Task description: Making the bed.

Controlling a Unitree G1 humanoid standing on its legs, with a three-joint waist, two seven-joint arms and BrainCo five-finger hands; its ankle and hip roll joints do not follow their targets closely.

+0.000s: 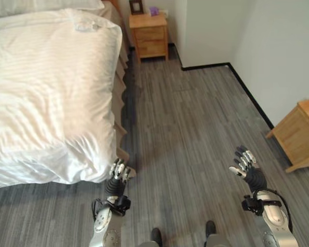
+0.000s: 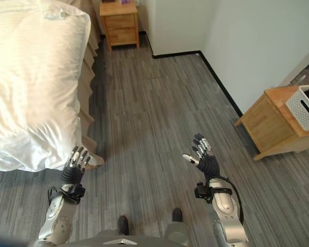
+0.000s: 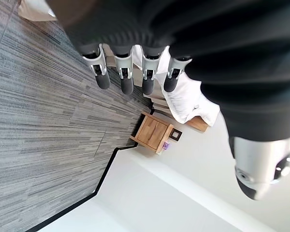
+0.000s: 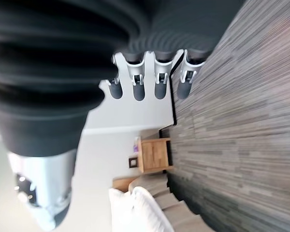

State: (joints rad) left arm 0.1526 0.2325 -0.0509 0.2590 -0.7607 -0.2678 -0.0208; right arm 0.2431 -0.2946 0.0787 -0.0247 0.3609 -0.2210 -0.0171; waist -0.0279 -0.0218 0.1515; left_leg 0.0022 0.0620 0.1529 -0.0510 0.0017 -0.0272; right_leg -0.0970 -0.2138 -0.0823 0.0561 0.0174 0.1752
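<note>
A bed with a white striped duvet (image 1: 46,92) fills the left side, its tan skirt (image 1: 119,103) hanging along the right edge. A white pillow (image 1: 46,5) lies at the head. My left hand (image 1: 118,175) is raised by the duvet's foot corner, fingers straight, holding nothing. My right hand (image 1: 247,165) is up over the grey floor to the right, fingers also straight and empty. The left hand's fingers (image 3: 125,75) and the right hand's fingers (image 4: 147,79) point out over the floor in the wrist views.
A wooden nightstand (image 1: 150,33) stands against the far wall by the bed head. Another wooden cabinet (image 2: 278,121) with a white basket (image 2: 305,107) on it sits at the right wall. Grey plank floor (image 1: 190,118) runs between bed and wall.
</note>
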